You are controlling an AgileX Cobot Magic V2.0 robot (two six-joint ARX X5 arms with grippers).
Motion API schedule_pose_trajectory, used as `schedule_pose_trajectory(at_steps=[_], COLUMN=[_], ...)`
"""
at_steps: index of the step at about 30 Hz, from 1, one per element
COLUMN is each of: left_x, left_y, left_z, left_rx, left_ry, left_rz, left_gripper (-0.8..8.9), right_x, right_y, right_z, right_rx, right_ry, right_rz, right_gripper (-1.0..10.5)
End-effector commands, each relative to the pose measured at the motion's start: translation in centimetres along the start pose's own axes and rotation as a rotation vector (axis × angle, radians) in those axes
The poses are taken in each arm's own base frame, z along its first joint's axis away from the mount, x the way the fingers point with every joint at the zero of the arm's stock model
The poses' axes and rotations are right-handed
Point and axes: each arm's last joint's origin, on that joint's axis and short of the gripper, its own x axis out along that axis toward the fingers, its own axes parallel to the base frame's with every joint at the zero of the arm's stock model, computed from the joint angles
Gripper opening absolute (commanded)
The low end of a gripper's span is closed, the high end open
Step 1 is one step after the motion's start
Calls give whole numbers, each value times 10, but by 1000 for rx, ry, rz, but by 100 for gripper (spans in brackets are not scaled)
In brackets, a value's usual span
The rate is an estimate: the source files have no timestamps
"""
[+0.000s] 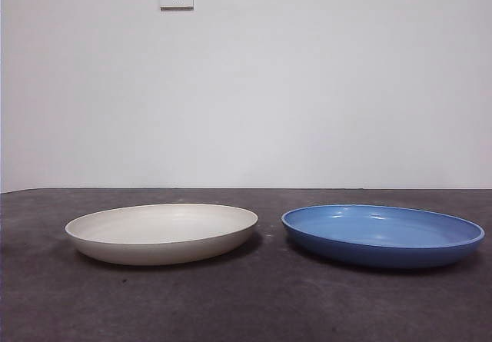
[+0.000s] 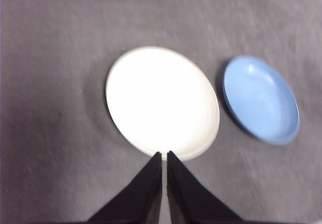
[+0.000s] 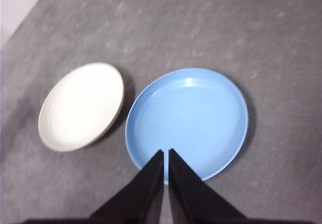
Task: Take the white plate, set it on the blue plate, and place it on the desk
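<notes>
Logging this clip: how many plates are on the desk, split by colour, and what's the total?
White plate: 1
Blue plate: 1
Total: 2 plates, side by side on the desk, apart, neither stacked nor held.

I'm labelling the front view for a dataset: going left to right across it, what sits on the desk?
white plate → blue plate, both resting on the desk with a bare gap between them.

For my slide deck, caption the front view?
White plate and blue plate sit apart, side by side, on the desk.
</notes>
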Motion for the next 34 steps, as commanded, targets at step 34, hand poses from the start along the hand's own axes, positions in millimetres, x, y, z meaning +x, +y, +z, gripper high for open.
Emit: schedule_pose_trajectory(at_steps=[34], left_x=[16], left_y=[-17], left_z=[16], left_rx=[75], left_ry=[111], left_rz=[-101], left_gripper=[397], right_x=[11], right_y=[22], right_z=[17], right_rx=[-144], right_ry=[241], right_rz=[98], right_gripper=[392])
